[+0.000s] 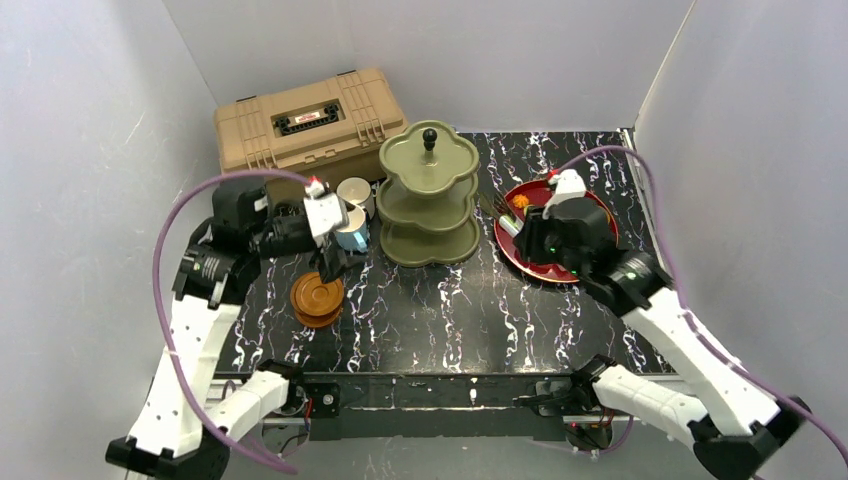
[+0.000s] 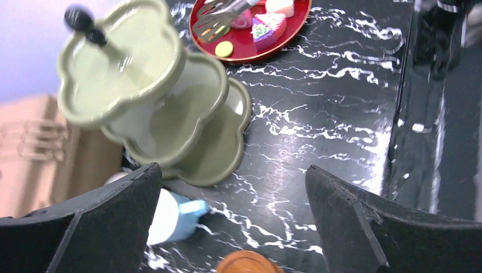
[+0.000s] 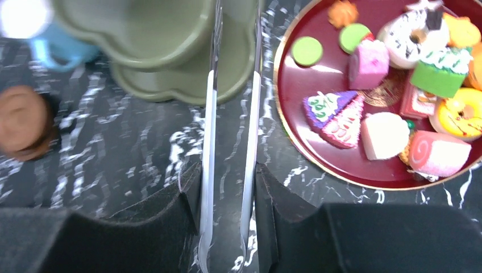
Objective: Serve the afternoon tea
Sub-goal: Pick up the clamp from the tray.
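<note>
Left gripper [image 2: 232, 173]: fingers spread wide, nothing between them. Right gripper [image 3: 227, 170]: fingers pressed onto the two blades of a pair of tongs [image 3: 207, 142], which I pinch partly closed.

State of the task, by my reading: hardly begun.
(a) Green three-tier stand [image 1: 428, 195] stands at the back middle of the table [image 1: 450, 320]; all three tiers look bare.
(b) Red tray [image 3: 301, 122], just to the right of the stand, holds every toy cake [image 3: 335, 116] and donut [image 3: 459, 111] I can see; none has gone across.
(c) Brown saucers [image 1: 317, 298] lie in one stack on the left, none set out.
(d) White mug [image 1: 354, 190] and light-blue mug [image 1: 352, 238] stand on the table left of the stand, neither on a saucer.
What is left, I judge: lay out the saucers, seat the mugs, fill the tiers.

Pose.
Left arm: I reach forward with the wrist nearly level, the open fingers hanging over the saucer stack, just beside the light-blue mug.
Right arm: I stretch forward and inward, wrist over the near part of the tray; the tongs point away from me along the tray's stand-side edge. I cannot tell whether their tips touch anything.
</note>
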You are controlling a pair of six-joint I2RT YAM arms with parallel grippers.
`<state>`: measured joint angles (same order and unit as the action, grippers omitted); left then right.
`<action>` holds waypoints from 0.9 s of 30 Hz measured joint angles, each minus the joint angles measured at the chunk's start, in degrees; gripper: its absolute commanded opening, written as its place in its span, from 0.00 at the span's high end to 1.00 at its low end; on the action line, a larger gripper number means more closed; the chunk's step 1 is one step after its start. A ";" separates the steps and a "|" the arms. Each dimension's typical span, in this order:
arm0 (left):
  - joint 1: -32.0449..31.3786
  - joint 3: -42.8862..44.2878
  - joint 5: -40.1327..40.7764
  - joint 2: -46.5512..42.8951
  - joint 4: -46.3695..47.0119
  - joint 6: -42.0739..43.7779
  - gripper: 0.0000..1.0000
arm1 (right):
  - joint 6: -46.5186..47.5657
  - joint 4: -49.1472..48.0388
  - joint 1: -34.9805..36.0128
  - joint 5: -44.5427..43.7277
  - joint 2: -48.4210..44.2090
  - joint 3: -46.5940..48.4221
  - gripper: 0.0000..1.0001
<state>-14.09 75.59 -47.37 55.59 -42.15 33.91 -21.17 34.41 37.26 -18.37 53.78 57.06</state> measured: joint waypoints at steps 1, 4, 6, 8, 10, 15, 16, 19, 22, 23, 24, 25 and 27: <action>-1.18 -1.22 -0.57 -1.73 0.57 4.07 0.05 | 0.42 1.49 0.00 1.70 -1.60 1.62 0.80; -4.94 -5.09 -1.38 -5.35 3.65 12.59 0.06 | 0.94 6.21 0.00 7.32 -5.88 7.32 0.80; -8.09 -7.78 -1.27 -6.82 6.73 17.64 0.06 | 0.98 8.90 0.00 10.75 -7.56 10.82 0.81; -11.69 -9.33 -0.31 -6.75 9.68 21.29 0.06 | 0.98 11.69 0.00 14.29 -8.72 13.68 0.81; -17.31 -9.70 2.25 -5.31 12.92 23.87 0.07 | 1.03 14.03 0.00 18.05 -9.01 15.76 0.80; -32.41 -11.17 11.63 -0.17 22.99 27.96 0.12 | 1.60 18.18 0.00 27.54 -7.28 17.97 0.78; -34.53 -11.41 13.38 0.72 24.20 28.37 0.13 | 1.68 18.75 0.00 28.85 -6.69 18.25 0.78; -39.98 -11.39 18.47 3.91 26.91 28.87 0.15 | 1.92 19.67 0.00 32.41 -5.14 19.02 0.77; -42.25 -11.47 22.84 5.49 28.13 28.81 0.14 | 1.92 19.65 0.00 35.01 -4.00 19.61 0.76; -42.86 -11.61 24.33 5.51 28.61 28.57 0.15 | 1.92 19.61 0.00 35.78 -3.82 19.85 0.76; -43.60 -11.85 25.79 5.42 29.16 28.17 0.17 | 1.92 19.54 0.00 36.52 -3.61 20.13 0.76; -44.39 -12.02 26.86 5.33 29.57 27.80 0.19 | 1.92 19.39 0.00 37.11 -3.45 20.33 0.76; -46.71 -12.35 30.36 5.38 30.27 26.93 0.20 | 1.90 18.56 0.00 38.77 -2.84 20.44 0.76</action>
<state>-60.80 63.24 -17.02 60.97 -11.88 60.84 -19.27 52.97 37.26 20.40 50.94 77.49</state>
